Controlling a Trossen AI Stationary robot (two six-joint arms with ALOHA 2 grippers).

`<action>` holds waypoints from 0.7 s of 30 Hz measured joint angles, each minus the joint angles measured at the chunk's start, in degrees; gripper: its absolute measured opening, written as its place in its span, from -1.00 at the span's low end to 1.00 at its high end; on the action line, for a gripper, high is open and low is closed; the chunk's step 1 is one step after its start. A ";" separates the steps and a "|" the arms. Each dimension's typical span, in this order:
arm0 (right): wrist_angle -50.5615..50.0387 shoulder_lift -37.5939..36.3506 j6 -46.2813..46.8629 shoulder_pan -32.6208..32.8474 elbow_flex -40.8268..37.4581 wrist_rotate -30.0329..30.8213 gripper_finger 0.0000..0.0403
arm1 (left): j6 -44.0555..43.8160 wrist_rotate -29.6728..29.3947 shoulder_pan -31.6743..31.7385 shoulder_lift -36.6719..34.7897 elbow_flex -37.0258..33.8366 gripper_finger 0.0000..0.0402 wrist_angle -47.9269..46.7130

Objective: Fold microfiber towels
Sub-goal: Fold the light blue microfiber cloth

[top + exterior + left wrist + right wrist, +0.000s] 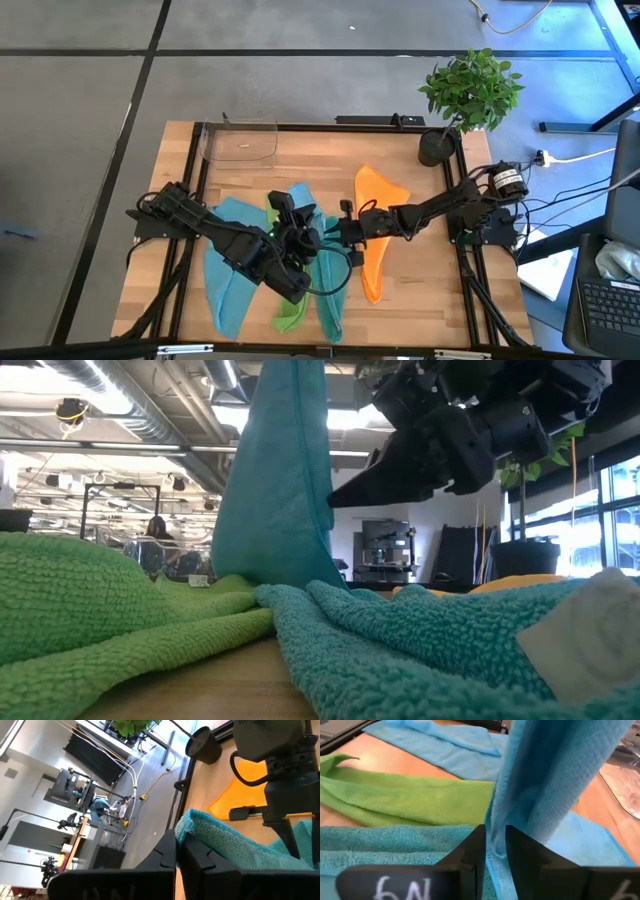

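While our left gripper (177, 852) holds the teal towel (275, 490) up mid-table, our right gripper (495, 845), narrowing on its hanging edge, should clamp before we spread it.

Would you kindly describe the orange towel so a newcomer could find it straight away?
Start at the potted plant on the table's far right corner. Just in front of it and to the left, the orange towel lies spread in a long tapering shape, partly under the right arm. It is the only orange cloth; its neighbours are blue, teal and green.
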 joint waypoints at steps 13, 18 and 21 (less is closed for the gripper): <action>4.79 4.81 1.53 -1.24 0.00 -1.30 -0.45 | -0.15 -0.02 0.00 0.02 0.00 -1.00 0.00; 7.66 6.38 0.98 -1.26 0.00 0.58 -0.52 | -0.15 0.04 0.00 0.02 0.00 -1.00 -0.02; 7.80 6.03 -1.13 -1.26 -0.02 1.26 -0.66 | -0.15 0.24 0.00 0.03 0.00 -1.00 -0.05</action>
